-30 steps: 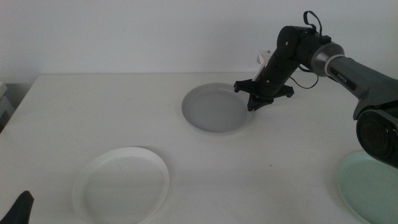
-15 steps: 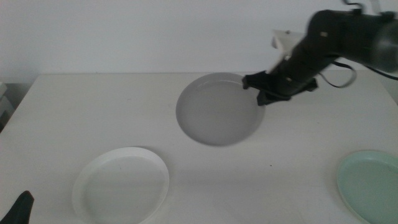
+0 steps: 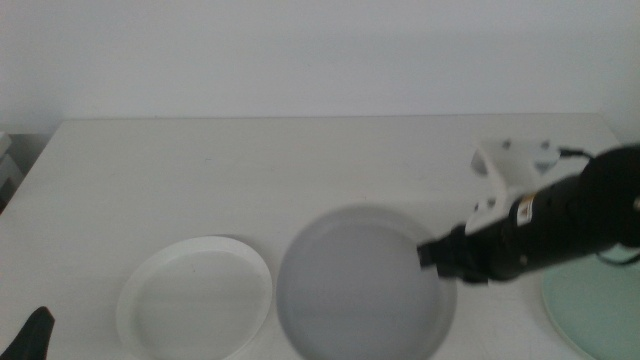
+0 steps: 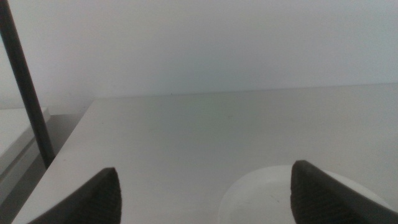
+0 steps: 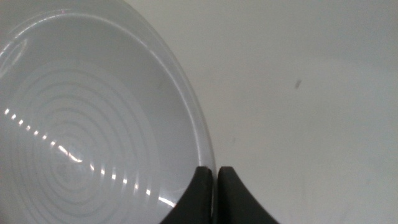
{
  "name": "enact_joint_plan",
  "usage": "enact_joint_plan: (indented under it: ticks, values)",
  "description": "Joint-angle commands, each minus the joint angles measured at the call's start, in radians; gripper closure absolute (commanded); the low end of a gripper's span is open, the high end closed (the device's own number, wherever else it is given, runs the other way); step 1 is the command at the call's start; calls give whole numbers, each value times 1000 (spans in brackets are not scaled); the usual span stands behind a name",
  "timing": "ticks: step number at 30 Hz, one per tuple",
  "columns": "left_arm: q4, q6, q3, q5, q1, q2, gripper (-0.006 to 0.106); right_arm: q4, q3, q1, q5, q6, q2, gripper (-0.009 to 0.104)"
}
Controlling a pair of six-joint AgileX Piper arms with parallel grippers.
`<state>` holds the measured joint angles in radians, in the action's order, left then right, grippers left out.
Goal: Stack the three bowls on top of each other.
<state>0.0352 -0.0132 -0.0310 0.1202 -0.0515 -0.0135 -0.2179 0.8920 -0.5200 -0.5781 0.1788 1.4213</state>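
Observation:
My right gripper [image 3: 432,257] is shut on the right rim of the grey bowl [image 3: 362,284] and holds it in the air near the table's front, just right of the white bowl [image 3: 195,298]. In the right wrist view the jaws pinch the grey bowl's rim [image 5: 202,140], with the gripper [image 5: 216,180] closed on it. The white bowl sits on the table at the front left and also shows in the left wrist view [image 4: 273,196]. The pale mint green bowl [image 3: 590,310] lies at the front right, partly behind the right arm. My left gripper [image 4: 205,193] is open, waiting at the front left corner [image 3: 28,335].
The white table [image 3: 250,180] runs back to a pale wall. A dark post [image 4: 25,81] stands off the table's left edge in the left wrist view.
My right gripper has lifted the grey bowl from the back middle of the table and carried it forward toward the front, next to the white bowl. The left arm has not moved.

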Motion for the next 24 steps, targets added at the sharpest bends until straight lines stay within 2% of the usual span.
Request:
enact_joint_plan:
  ticks: [1, 7, 24]
  values:
    - [4, 13, 5, -78, 1, -14, -4, -8, -26, -24, 73, 1, -30, 96]
    - [4, 13, 5, -78, 1, -14, -4, -34, -107, -36, 135, 2, -16, 96]
    - [4, 13, 5, -78, 1, -14, -4, -42, -99, -36, 244, -6, 168, 94]
